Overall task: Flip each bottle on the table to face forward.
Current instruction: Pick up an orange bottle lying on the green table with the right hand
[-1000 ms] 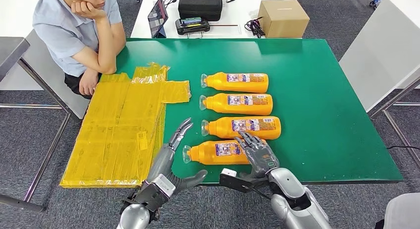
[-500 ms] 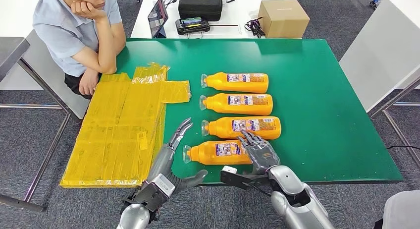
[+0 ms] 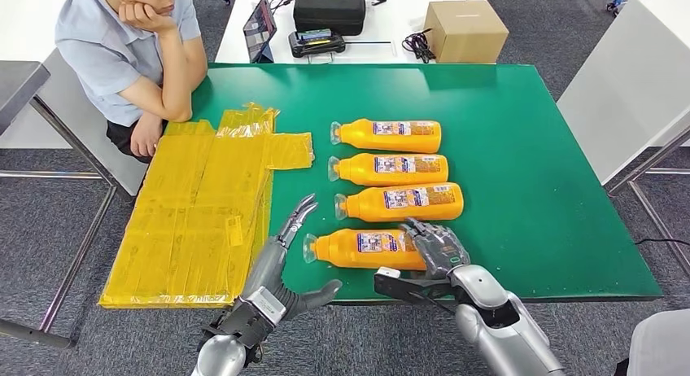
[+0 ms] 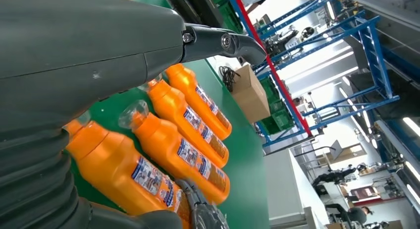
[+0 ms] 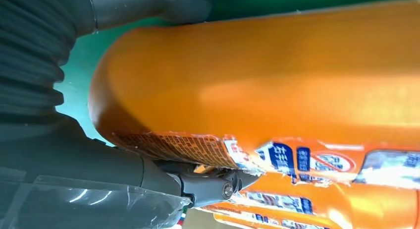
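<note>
We see four orange bottles lying on their sides in a column on the green table (image 3: 529, 148), caps toward the yellow plastic sheet (image 3: 203, 205) that hangs over the table's left edge. Nearest bottle (image 3: 366, 249) sits close to the table's near edge. Right hand (image 3: 438, 247) wraps the nearest bottle's base end, thumb above it and fingers below it in the right wrist view, so we call it clamped on, likely to lift it. Left hand (image 3: 281, 254) hovers high above the table, fingers apart, holding nothing; we guess it's waiting. Second bottle (image 3: 400, 202) lies just beyond, close to the fingertips. Third bottle (image 3: 389, 169) and far bottle (image 3: 386, 135) lie label-up, apart from both hands. A person (image 3: 122, 50) sits at the far left corner, leaning on the table.
</note>
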